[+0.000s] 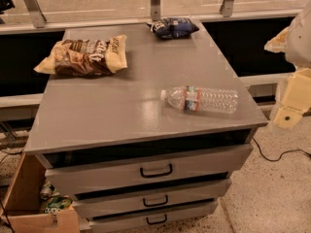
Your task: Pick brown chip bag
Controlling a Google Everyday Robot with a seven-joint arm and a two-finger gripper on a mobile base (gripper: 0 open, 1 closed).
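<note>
The brown chip bag [85, 56] lies flat at the far left of the grey cabinet top [112, 110]. It has a dark brown centre with pale lettering and cream-yellow ends, and its left end hangs slightly over the edge. My gripper [291, 103] is the cream-coloured part of the arm at the right edge of the view, off the cabinet's right side and well above the height of its top. It is far from the bag and holds nothing that I can see.
A small dark blue bag [172, 27] lies at the back centre. A clear water bottle [201, 100] lies on its side at the front right. Several drawers [155, 170] are below. A cardboard box [29, 203] with cans stands at the lower left. A cable [279, 155] runs across the floor.
</note>
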